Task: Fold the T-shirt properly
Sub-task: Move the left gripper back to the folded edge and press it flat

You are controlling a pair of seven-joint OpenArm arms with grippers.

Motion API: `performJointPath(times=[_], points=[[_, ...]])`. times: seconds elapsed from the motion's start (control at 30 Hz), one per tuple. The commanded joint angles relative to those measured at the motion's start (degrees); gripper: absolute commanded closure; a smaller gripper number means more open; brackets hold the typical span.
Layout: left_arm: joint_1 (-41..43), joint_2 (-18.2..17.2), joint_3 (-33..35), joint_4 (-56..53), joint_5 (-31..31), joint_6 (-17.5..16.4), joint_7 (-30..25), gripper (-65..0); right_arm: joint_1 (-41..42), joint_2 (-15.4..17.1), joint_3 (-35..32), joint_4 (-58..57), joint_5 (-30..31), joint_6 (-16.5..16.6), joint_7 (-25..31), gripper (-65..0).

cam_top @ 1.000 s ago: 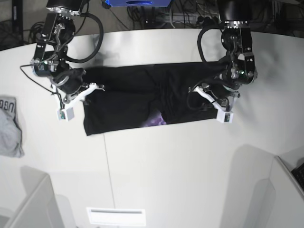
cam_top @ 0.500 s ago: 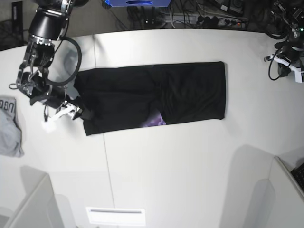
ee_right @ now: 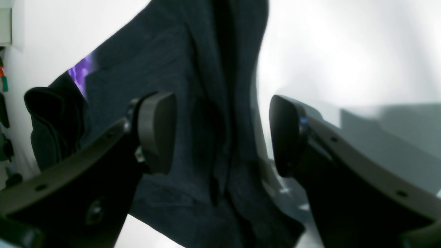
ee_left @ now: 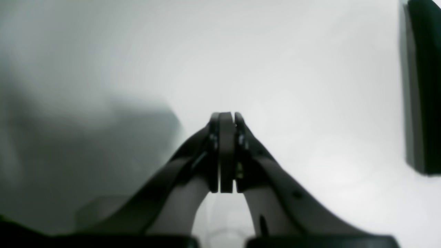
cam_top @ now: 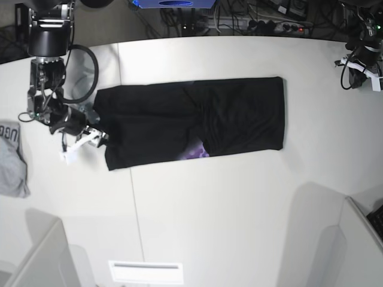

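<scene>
R hand [ee_right: 222, 134] spread wide over T-shirt [cam_top: 191, 122], L hand [ee_left: 226, 151] closed

Overhead base view (wrist cameras close)

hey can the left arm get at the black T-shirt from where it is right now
Probably not without a long move. The left gripper is shut and parked near the table's far corner, well clear of the T-shirt. Nothing blocks the white table between them.
</scene>
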State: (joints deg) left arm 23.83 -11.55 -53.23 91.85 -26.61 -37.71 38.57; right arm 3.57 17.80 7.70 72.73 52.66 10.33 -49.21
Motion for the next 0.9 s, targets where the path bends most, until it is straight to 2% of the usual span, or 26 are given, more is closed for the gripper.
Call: performJointPath(times=[0.0, 0.13, 0.27, 0.4, 0.47, 0.57, 0.67, 0.7, 0.87], points=[[0.3, -0.9, 1.2, 0.8, -0.9, -0.1, -1.2, 0.0, -0.2, 0.4, -0.2, 0.6, -0.2, 0.5, -0.2, -38.1], [0.2, -0.8, 6.0, 0.8, -0.9, 0.7, -1.4, 0.0, -1.0, -0.6, -3.4, 0.5, -0.7, 1.6, 0.3, -37.7], [-1.6, -0.6, 11.5, 0.8, -0.9, 5.5, -1.5, 0.0, -1.2, -0.4, -6.8, 0.2, -0.7, 1.6, 0.3, -37.7], [-3.7, -0.6, 17.9, 0.8, -0.9, 9.9, -1.6, 0.0, -1.4, -0.3, -7.0, 0.1, -0.8, 1.4, 0.3, -37.5], [-5.2, -0.6, 20.0, 0.8, -0.9, 11.7, -1.6, 0.0, -1.4, -0.3, -7.0, 0.1, -2.9, 1.4, 0.3, -36.0], [-7.4, -0.4, 23.7, 0.8, -0.9, 13.8, -1.6, 0.0, -1.4, -0.9, -6.7, 0.1, -8.8, 1.4, 0.3, -23.0], [-9.5, -0.3, 26.5, -0.8, -0.9, 16.3, -1.6, 0.0, -1.2, -2.5, -6.4, 0.1, -13.2, 1.6, 0.3, -3.9], [-10.4, -0.3, 27.5, -1.8, -0.9, 17.0, -1.6, 0.0, -1.1, -2.5, -6.2, 0.1, -14.2, 1.6, 0.3, 0.0], [-14.0, -0.5, 33.8, -7.8, -0.9, 19.5, -1.6, 0.0, -1.0, -3.5, -2.6, 1.2, -15.2, 1.4, 0.4, 0.0]])
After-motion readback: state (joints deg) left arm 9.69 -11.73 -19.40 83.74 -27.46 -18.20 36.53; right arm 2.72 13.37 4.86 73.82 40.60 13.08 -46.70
